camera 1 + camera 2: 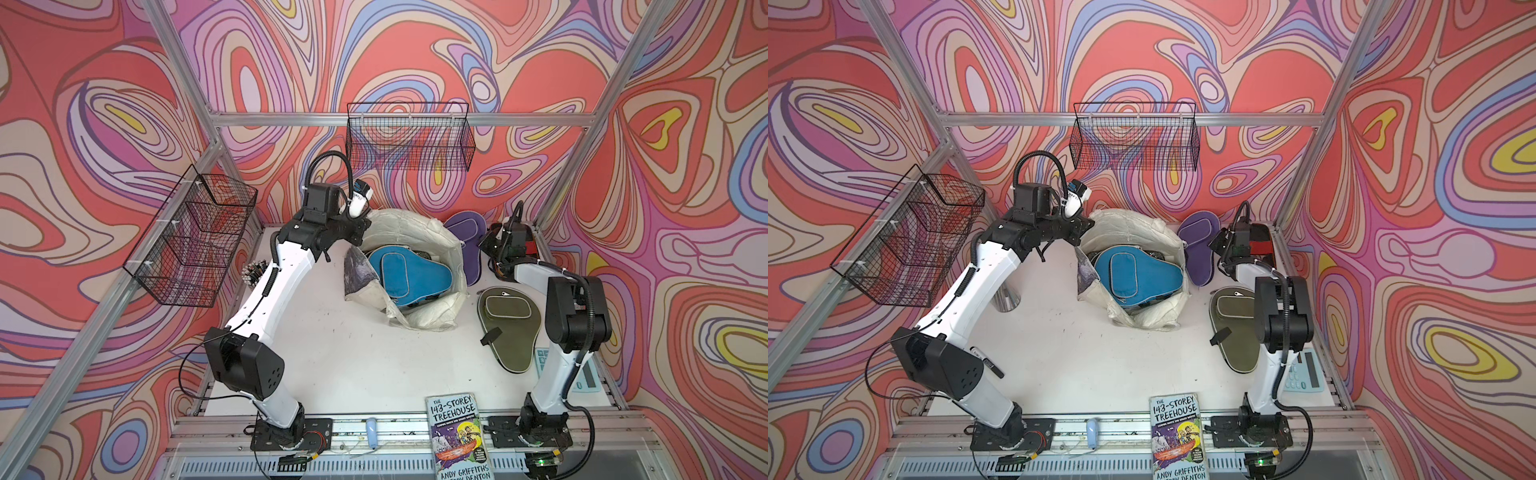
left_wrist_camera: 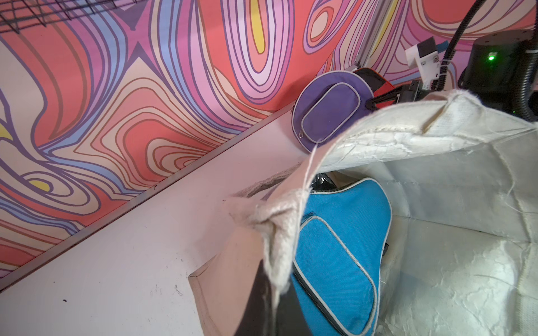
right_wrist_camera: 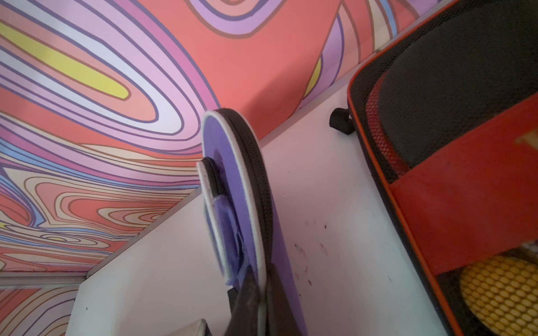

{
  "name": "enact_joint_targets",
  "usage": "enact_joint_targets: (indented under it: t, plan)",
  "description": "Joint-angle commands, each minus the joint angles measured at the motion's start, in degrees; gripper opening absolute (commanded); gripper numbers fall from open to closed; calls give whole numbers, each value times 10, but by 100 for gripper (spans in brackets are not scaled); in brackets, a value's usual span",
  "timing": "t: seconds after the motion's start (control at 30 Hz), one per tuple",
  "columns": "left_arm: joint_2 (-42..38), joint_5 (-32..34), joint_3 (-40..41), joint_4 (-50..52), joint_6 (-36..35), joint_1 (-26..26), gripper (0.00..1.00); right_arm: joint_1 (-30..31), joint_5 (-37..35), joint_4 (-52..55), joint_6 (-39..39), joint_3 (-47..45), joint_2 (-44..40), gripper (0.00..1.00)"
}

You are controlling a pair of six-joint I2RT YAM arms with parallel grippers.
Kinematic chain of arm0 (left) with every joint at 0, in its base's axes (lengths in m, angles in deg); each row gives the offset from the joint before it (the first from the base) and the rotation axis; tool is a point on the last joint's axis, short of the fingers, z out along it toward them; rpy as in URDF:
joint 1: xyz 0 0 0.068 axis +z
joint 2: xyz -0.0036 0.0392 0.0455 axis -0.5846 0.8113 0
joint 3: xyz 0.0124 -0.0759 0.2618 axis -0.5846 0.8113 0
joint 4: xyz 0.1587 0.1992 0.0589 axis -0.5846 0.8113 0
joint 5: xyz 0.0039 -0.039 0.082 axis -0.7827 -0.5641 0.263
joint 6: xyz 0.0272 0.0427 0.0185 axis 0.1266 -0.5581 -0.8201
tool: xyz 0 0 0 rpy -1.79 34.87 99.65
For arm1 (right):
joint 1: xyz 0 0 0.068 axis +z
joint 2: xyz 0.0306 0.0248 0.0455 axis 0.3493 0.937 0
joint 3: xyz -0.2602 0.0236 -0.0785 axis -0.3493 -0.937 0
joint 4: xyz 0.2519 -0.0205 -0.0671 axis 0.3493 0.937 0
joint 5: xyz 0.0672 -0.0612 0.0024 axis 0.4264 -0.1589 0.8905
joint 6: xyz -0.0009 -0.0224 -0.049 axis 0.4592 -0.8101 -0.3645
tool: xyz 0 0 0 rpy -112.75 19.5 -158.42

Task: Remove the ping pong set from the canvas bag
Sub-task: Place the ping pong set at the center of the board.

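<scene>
Near the middle of both top views, the canvas bag (image 1: 419, 226) sits on the white table (image 1: 353, 357) with its mouth gaping upward. A blue paddle cover (image 1: 409, 270) lies inside it, on top of darker things that are mostly hidden.

At the bag's upper left rim the left gripper (image 1: 365, 224) meets the cloth with its jaws closed. In the left wrist view the bag's cloth edge is bunched and drawn up toward the camera, so it looks pinched. The gripper's own tips are not plain to see there.

Just right of the bag in the top views, a purple paddle cover (image 1: 465, 232) stands on its edge on the table, close beside the bag's outer wall. The right gripper (image 3: 262, 293) is clamped tight on it. In the right wrist view its black fingers (image 3: 247, 293) press on either side of the cover's piped edge.

Toward the upper right corner of the table lies a black case (image 3: 465, 180) with red trim, and a yellow honeycomb patch (image 3: 500, 293) shows through its mesh.

Lower right of the bag, an olive paddle cover (image 1: 507, 324) lies flat on the table, apart from the bag and partly under the right arm (image 1: 577, 316). A pale blue calculator (image 1: 1304, 374) peeks out behind that arm. A book (image 1: 457, 436) lies at the bottom edge of the frame, right of centre.
</scene>
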Motion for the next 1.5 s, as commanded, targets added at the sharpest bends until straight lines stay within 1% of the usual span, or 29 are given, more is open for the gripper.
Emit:
enact_joint_targets:
  t: [0.0, 0.33, 0.6, 0.97, 1.47]
  plan:
    - [-30, -19, -7, -39, -1, 2, 0, -8, 5, -22, 5, -8, 8, 0]
    - [-23, -21, -10, -39, 2, 2, 0, -21, 24, 40, -58, 27, 54, 0]
    - [-25, -18, -9, -35, 1, 2, 0, -24, 24, 43, -56, 30, 77, 0]
    - [-25, -17, -8, -33, 0, 2, 0, -38, 5, 57, -56, 35, 88, 0]
    - [-21, -21, -11, -38, 2, 2, 0, -42, 3, 78, -63, 67, 103, 0]
